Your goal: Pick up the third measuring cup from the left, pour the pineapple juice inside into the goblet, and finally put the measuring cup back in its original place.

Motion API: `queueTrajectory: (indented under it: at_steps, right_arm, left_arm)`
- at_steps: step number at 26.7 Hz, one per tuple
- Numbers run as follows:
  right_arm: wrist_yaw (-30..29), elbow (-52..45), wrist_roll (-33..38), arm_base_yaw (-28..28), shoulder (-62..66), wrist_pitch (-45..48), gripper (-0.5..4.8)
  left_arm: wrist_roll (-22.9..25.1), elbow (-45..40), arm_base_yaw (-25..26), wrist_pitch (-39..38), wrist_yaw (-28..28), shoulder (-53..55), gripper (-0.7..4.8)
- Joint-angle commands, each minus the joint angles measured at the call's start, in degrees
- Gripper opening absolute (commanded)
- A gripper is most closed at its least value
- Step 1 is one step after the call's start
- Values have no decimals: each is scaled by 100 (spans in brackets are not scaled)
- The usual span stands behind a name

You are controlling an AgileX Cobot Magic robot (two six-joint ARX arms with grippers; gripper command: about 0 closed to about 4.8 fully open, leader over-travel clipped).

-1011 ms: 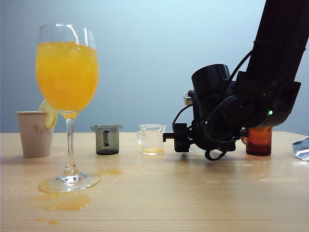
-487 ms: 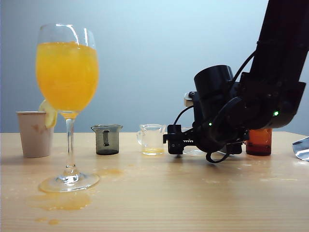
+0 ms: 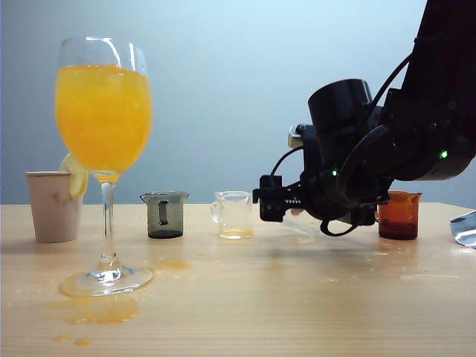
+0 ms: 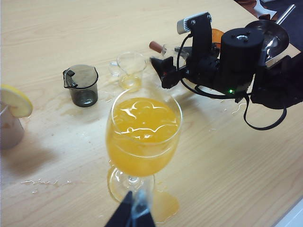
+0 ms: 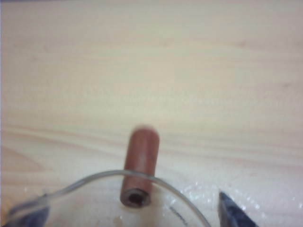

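We see the third measuring cup [image 5: 118,201] upright on the tabletop [image 3: 297,297], mouth up; right claw [image 5: 137,213] spread around it, left claw [image 4: 134,215] shut on nothing.

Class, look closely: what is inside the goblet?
The goblet holds deep orange liquid nearly to its rim; a spill lies around its foot. The left gripper hovers high above the table; the right gripper is open.

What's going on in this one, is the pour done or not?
It looks done. The goblet is nearly full of orange-yellow juice, with spilled puddles on the table around its foot. The third measuring cup, clear with a brown stub handle, stands on the table in the row and looks about empty. The right gripper hovers just over it, jaws open, holding nothing. The left gripper hovers high above the table; its jaws are shut on nothing.
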Motion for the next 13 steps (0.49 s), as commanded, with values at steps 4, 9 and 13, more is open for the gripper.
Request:
queueTrajectory:
  at_steps: [4,9,13]
  right_arm:
    - [-107,-26,-33,13,-39,-129,479]
    - [-109,-122,-13,22,-157,-155,479]
    - [-109,-391,-13,22,-476,-238,479]
  left_arm:
    - [0,20,-2,50,-4,-7,-3]
    - [0,20,-2,52,-4,-7,-3]
    - [0,20,-2,50,-4,-7,-3]
